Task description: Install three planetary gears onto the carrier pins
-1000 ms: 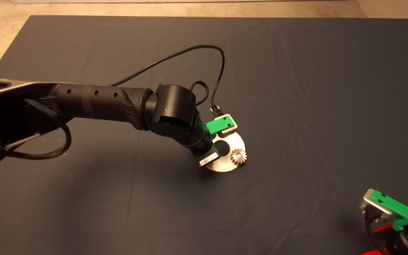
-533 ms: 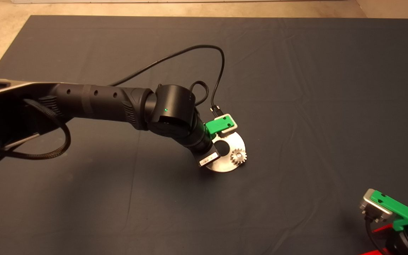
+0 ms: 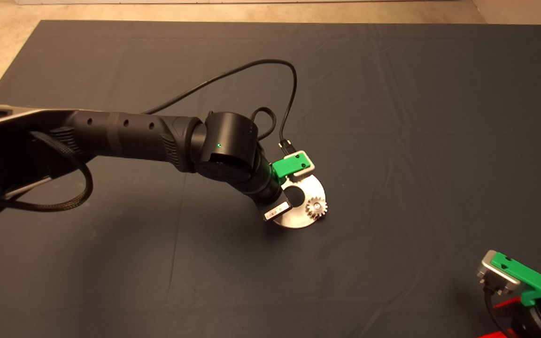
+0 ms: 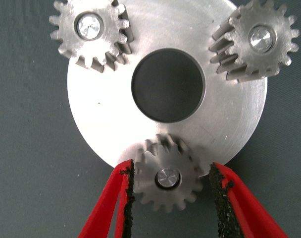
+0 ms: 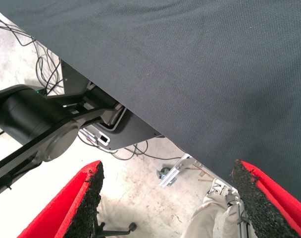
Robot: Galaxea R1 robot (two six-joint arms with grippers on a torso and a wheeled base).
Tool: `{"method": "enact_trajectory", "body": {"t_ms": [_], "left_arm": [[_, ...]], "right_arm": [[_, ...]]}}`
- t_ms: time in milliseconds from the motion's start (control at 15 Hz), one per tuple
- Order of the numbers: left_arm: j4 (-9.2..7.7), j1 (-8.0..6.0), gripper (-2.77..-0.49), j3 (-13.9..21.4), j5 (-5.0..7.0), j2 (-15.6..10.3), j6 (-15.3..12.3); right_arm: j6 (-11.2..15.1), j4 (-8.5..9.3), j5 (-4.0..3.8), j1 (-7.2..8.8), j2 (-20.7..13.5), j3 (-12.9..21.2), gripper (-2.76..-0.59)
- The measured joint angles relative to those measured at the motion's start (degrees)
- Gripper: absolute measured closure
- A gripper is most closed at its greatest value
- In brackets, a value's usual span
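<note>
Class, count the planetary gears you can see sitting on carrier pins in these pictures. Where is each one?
3, all on the disc: one planetary gear and another flank the centre hole's far side; the third gear sits between the left tool and its open fingers.

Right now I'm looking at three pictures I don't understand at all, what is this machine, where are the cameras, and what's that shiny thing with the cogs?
It is a robot with two black arms, each ending in a green hand with two red fingers. One camera looks down from above; the others sit on each wrist. On the dark mat lies a flat shiny round metal disc with three small toothed metal gears, each seated on a silver peg. The left hand straddles the third gear with its fingers open, the gear sitting loose between the pads, so nothing is held. The right hand waits, open, at the mat's lower right edge.
</note>
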Motion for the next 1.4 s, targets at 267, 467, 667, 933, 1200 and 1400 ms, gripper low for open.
{"method": "enact_trajectory", "body": {"t_ms": [267, 467, 667, 933, 1200, 1400], "left_arm": [[0.0, 0.0, -0.94, 0.0, -0.17, 0.0, 0.0], [0.0, 0.0, -0.98, 0.0, -0.14, 0.0, 0.0], [-0.02, -0.18, -1.05, 0.2, -0.1, 0.0, -0.2], [-3.79, -3.35, -1.05, 3.1, 0.75, -1.8, -2.1], [-5.97, -4.02, -1.05, 17.7, 2.97, -8.7, -14.5], [-7.08, -4.29, -1.05, 30.6, 7.78, -14.7, -28.5]], "right_arm": [[0.0, 0.0, 0.0, 0.0, 0.0, 0.0, -1.91], [0.0, 0.0, 0.0, 0.0, 0.0, 0.0, -1.91], [0.0, 0.0, -0.01, 0.0, 0.0, 0.0, -1.91], [0.1, 0.0, -0.06, 0.02, 1.9, 0.0, -1.91], [4.8, 0.0, -0.3, 2.21, 16.2, 0.0, -1.91], [11.1, 0.0, -2.86, 3.36, 29.1, 0.0, -1.91]]}}
